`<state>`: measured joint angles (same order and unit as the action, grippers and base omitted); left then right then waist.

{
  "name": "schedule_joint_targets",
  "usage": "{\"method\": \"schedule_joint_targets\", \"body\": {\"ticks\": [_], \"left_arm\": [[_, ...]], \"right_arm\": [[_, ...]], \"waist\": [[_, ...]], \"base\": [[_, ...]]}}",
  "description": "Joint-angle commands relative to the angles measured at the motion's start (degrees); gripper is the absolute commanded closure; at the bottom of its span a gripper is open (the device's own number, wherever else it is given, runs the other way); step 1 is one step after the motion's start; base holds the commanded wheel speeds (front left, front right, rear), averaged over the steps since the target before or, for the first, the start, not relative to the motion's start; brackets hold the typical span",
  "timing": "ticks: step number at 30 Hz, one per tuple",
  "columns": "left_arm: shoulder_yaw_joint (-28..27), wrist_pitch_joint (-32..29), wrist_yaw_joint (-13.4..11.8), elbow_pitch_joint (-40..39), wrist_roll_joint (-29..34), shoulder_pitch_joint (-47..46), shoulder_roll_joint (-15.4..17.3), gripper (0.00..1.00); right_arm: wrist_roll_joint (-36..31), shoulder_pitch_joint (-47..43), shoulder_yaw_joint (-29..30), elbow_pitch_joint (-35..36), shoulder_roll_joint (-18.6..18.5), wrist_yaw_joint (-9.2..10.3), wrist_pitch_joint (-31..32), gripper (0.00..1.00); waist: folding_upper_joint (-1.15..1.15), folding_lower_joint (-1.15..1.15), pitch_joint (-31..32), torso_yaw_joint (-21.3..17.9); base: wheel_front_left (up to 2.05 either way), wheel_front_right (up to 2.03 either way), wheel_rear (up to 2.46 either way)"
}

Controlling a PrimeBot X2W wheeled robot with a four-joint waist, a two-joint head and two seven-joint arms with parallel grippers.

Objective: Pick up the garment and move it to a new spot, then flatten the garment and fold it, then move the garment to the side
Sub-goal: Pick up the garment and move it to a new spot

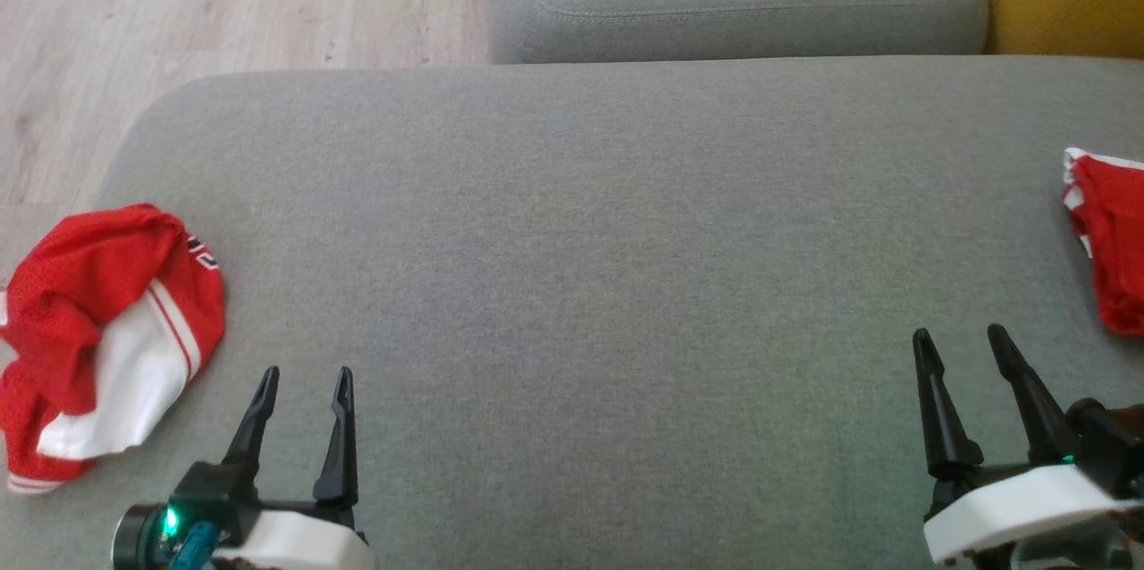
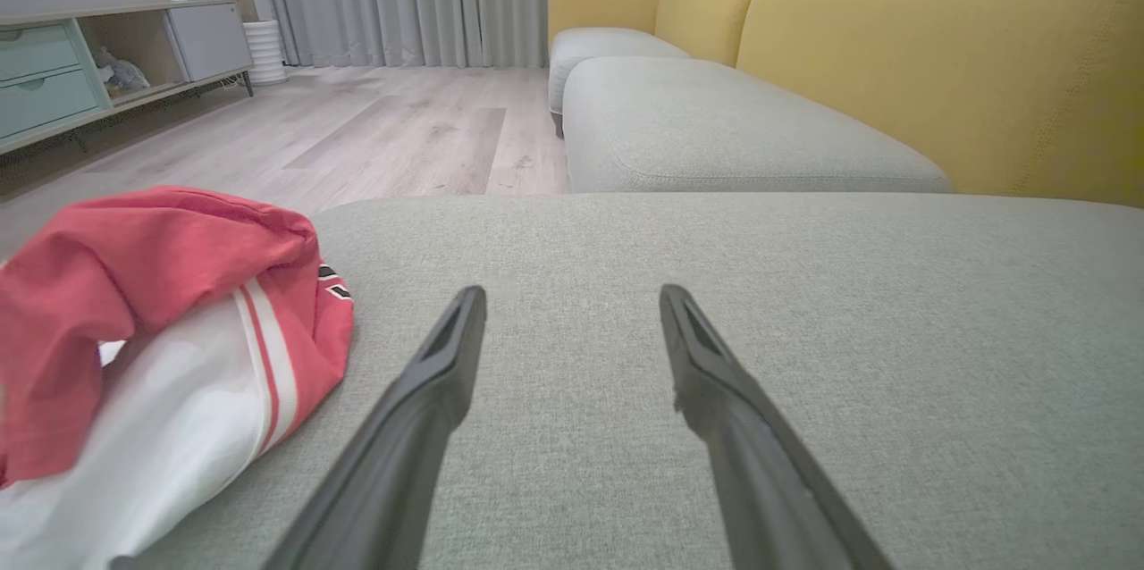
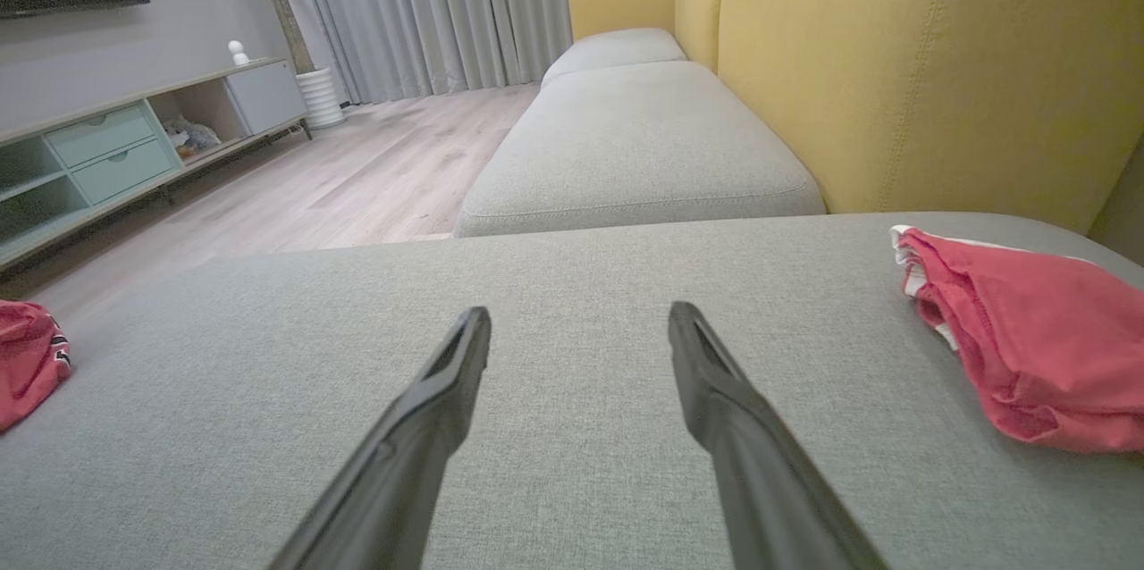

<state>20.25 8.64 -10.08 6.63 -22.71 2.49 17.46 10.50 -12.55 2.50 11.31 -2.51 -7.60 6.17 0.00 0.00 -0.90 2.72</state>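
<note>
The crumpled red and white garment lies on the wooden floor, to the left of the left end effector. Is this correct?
Not quite. The crumpled red and white garment lies on the grey cushion, not on the wooden floor. It is to the left of the left end effector, as the head view shows.

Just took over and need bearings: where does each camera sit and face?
Head view: on the head, looking down at the grey cushion; left gripper and right gripper open at bottom.
Left wrist view: low over the cushion, facing the yellow sofa back; own fingers, crumpled garment left.
Right wrist view: same heading; own fingers, second red garment right.
Shared: both wrist views catch the crumpled garment.
</note>
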Motion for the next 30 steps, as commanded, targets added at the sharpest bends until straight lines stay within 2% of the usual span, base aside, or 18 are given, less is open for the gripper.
{"method": "schedule_joint_targets", "body": {"ticks": [1,5,13,20,25,30], "left_arm": [[-2.29,0.69,-0.30,-1.87,-0.50,-3.83,1.46,0.00],[-2.14,1.32,-0.02,-1.65,-0.58,-5.07,1.19,0.00],[-1.49,3.80,1.36,0.11,-0.36,-10.44,-0.71,0.00],[-3.03,5.89,2.33,4.20,-0.93,-14.15,-3.07,0.00],[-5.61,6.28,2.84,7.50,-1.24,-15.57,-3.79,0.00],[-8.60,6.34,4.90,11.50,-1.27,-18.74,-4.37,0.00]], "right_arm": [[-0.34,1.96,-1.01,2.43,-0.37,0.11,0.09,0.00],[-0.80,2.08,-0.87,2.89,-0.37,0.11,0.33,0.00],[-2.36,3.62,-1.61,4.79,-0.37,0.11,1.71,0.00],[-4.59,6.54,-3.17,6.81,-0.37,0.11,3.84,0.00],[-5.84,8.52,-4.20,8.53,-0.37,0.11,5.68,0.00],[-7.72,10.34,-4.51,10.79,-0.37,0.11,8.25,0.00]], "waist": [[0.00,0.00,-0.15,0.65],[0.00,0.00,-0.75,3.04],[0.00,0.00,-3.40,11.43],[0.00,0.00,-5.86,18.88],[0.00,0.00,-8.07,22.18],[0.00,0.00,-12.17,23.86]], "base": [[0.00,0.00,0.00],[0.00,0.00,0.00],[0.00,0.00,0.00],[0.00,0.00,0.00],[0.00,0.00,0.00],[0.00,0.00,0.00]]}}
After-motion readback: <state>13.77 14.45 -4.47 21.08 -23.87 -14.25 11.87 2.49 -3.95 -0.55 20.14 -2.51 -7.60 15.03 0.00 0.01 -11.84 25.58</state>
